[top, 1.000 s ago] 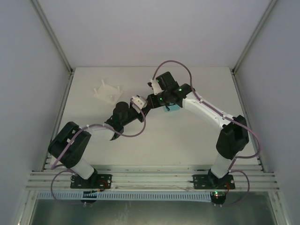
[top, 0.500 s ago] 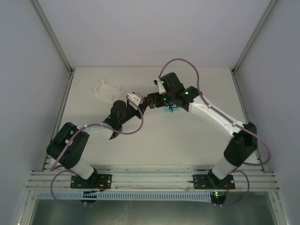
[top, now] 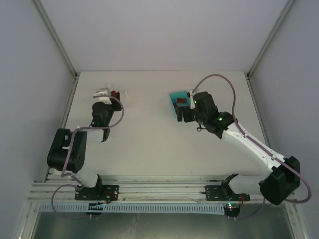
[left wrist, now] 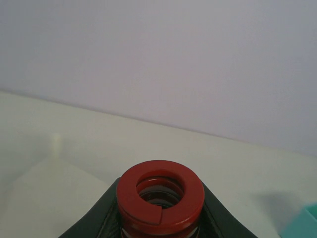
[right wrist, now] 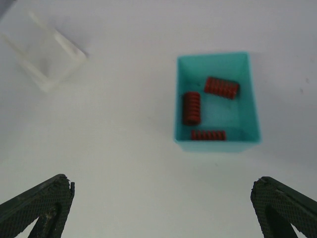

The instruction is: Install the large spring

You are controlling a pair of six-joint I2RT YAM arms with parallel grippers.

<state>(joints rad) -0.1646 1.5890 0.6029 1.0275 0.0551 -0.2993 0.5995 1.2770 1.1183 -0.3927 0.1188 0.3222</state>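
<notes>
Red and thick, the large spring [left wrist: 160, 197] sits pinched end-on between the dark fingers [left wrist: 101, 219] of the left gripper [top: 112, 93]. It is held at the far left of the table [top: 149, 144], right by the white fixture [right wrist: 47, 54]. Across the table, the right gripper [right wrist: 162, 198] hangs with its fingers spread wide, close to the teal bin [right wrist: 216, 145], where three more red springs [right wrist: 191, 108] lie loose.

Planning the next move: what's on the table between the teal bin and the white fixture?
Nothing; the right wrist view shows only bare table between the teal bin and the white fixture.
</notes>
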